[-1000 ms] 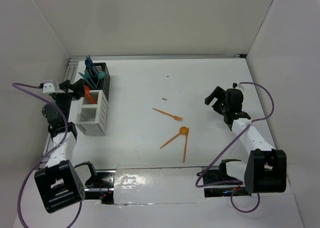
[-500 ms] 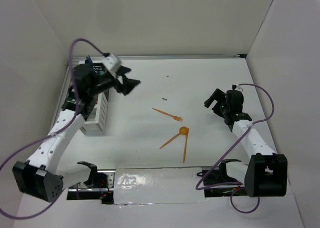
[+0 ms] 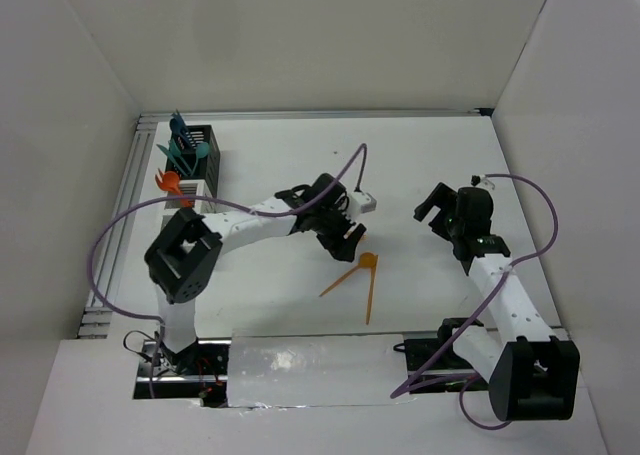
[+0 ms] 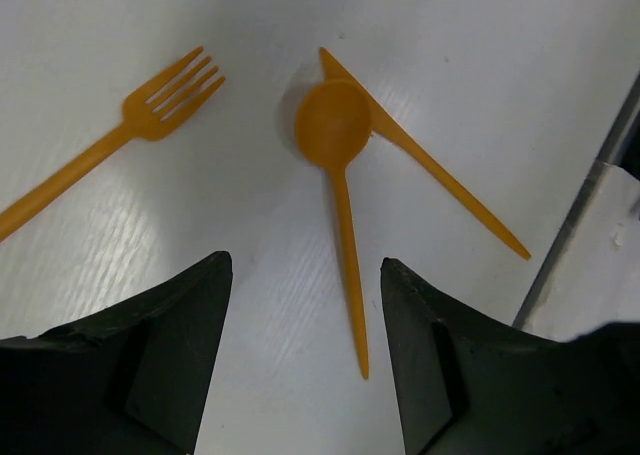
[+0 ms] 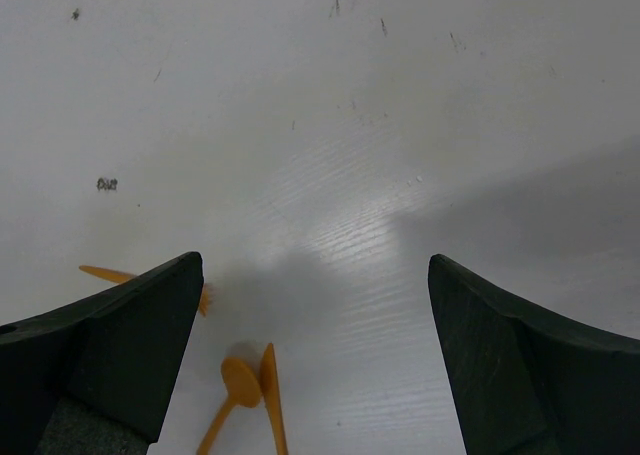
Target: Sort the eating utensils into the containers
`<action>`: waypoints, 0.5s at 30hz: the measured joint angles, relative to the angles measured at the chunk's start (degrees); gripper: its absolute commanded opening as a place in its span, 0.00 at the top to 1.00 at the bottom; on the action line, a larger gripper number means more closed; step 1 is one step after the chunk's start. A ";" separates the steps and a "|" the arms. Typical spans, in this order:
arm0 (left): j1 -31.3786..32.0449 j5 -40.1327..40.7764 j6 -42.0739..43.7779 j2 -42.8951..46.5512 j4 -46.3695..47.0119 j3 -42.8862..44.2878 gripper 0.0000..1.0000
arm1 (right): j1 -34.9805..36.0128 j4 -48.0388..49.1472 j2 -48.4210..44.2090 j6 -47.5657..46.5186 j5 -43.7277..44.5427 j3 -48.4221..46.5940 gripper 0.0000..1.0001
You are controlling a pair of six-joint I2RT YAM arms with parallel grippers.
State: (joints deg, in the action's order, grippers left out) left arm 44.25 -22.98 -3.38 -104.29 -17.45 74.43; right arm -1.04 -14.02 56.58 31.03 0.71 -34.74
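Observation:
Three orange utensils lie mid-table: a spoon (image 3: 362, 265), a knife (image 3: 369, 295) touching the spoon's bowl, and a fork hidden under my left arm in the top view. In the left wrist view the fork (image 4: 150, 115), spoon (image 4: 335, 125) and knife (image 4: 430, 170) lie just ahead of my left gripper (image 4: 305, 270), which is open and empty with the spoon's handle tip between its fingers. The left gripper also shows in the top view (image 3: 343, 239). My right gripper (image 3: 440, 203) is open and empty to the right; its view shows the spoon (image 5: 238, 385) and knife (image 5: 272, 400).
The black bin (image 3: 203, 143) holds several teal and blue utensils at the far left. The white bin (image 3: 207, 188) stands in front of it with an orange utensil (image 3: 168, 182), partly hidden by my left arm. White walls enclose the table.
My left arm has swung from the bins at the left to the middle of the table, down over the orange utensils. The right arm has barely moved.

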 measured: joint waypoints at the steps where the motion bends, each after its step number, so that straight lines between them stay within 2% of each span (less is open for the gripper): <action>1: 1.09 1.14 0.04 -2.60 -1.07 2.27 0.27 | -0.02 -0.15 -0.42 -0.02 0.33 0.13 0.00; 7: 5.73 4.81 0.07 -9.66 -6.56 10.23 0.28 | -0.13 -1.36 -1.70 -0.04 1.84 0.59 0.00; 15: 6.73 7.93 0.04 -11.56 -8.37 12.87 0.31 | -0.13 -1.88 -1.77 -0.39 3.08 0.72 0.00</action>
State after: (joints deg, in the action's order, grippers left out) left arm 50.98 -15.05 -3.33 -115.85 -25.82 87.31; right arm -1.17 -15.90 54.81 30.63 3.79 -34.02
